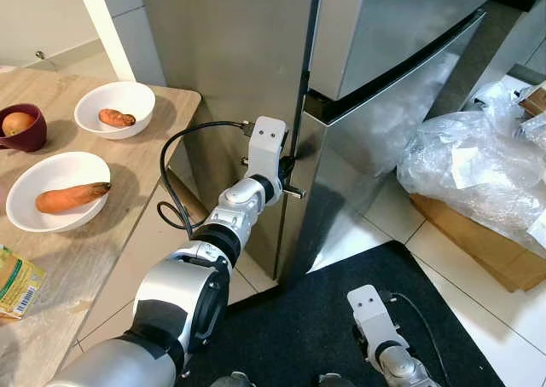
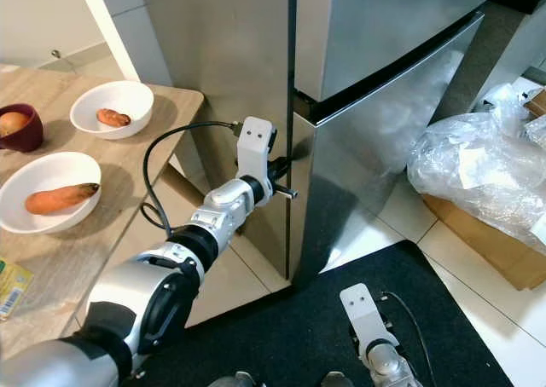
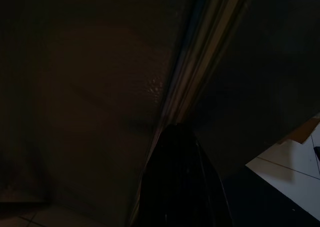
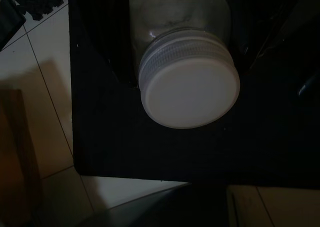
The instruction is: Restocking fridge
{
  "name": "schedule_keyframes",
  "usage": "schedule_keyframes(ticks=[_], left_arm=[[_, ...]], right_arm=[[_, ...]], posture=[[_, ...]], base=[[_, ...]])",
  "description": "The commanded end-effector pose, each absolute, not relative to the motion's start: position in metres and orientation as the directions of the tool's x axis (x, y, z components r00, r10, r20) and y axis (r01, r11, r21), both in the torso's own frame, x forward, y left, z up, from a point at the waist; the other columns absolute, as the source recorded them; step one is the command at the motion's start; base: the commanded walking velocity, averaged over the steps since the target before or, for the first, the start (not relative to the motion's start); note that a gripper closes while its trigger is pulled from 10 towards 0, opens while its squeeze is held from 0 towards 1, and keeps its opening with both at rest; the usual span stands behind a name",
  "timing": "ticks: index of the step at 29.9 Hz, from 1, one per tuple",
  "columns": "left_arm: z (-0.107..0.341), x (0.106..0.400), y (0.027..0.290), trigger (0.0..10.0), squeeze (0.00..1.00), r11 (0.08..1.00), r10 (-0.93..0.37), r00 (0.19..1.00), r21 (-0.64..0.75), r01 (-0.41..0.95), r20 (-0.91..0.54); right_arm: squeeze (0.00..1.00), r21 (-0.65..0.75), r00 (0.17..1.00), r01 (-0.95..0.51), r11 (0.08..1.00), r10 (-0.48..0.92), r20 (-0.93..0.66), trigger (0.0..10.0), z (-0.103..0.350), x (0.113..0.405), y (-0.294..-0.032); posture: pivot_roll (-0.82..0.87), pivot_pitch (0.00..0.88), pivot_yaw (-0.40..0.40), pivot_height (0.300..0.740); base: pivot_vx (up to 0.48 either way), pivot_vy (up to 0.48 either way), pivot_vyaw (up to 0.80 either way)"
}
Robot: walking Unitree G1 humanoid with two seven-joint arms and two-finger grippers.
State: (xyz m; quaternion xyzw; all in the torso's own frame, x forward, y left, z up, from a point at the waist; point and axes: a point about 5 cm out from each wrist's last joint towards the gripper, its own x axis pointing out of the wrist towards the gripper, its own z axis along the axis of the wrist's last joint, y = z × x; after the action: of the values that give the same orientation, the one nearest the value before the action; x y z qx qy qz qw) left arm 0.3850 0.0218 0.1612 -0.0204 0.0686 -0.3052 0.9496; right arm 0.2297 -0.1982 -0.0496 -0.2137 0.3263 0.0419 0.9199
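left pincer at the fridge door edge, jar held low in the right

the left pincer (image 1: 288, 176) reaches to twelve o'clock, its tips in the seam of the fridge (image 1: 384, 123) door; whether they are spread or closed i cannot tell. the right pincer (image 4: 185, 62) hangs at five o'clock over the black mat (image 1: 324, 319), clamped on a jar (image 4: 187, 82) with a white screw lid. likely glass: heavy, slick, breakable, best gripped around the body under the lid. the door looks stiff.
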Motion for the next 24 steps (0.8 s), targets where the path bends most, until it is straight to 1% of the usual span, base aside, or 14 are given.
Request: schedule_keyframes(ticks=[1, 20, 24], left_arm=[[0.162, 0.359, -0.039, 10.0, 0.00, 0.664, -0.748, 0.655, -0.101, 0.741, -0.105], [0.163, 0.348, -0.059, 10.0, 0.00, 0.610, -0.792, 0.603, -0.116, 0.784, -0.089], [0.164, 0.344, -0.066, 10.0, 0.00, 0.576, -0.817, 0.570, -0.119, 0.809, -0.083]], right_arm=[[0.00, -0.356, 0.772, -0.204, 0.912, -0.074, -0.632, 10.0, -0.053, 0.223, -0.201], [0.00, -0.357, 0.772, -0.203, 0.912, -0.075, -0.631, 10.0, -0.053, 0.224, -0.202], [0.00, -0.355, 0.772, -0.202, 0.913, -0.075, -0.631, 10.0, -0.053, 0.224, -0.202]], posture=[[-0.16, 0.180, 0.040, 0.740], [-0.16, 0.177, 0.039, 0.740], [-0.16, 0.176, 0.040, 0.740]], base=[[0.000, 0.000, 0.00], [0.000, 0.000, 0.00], [0.000, 0.000, 0.00]])
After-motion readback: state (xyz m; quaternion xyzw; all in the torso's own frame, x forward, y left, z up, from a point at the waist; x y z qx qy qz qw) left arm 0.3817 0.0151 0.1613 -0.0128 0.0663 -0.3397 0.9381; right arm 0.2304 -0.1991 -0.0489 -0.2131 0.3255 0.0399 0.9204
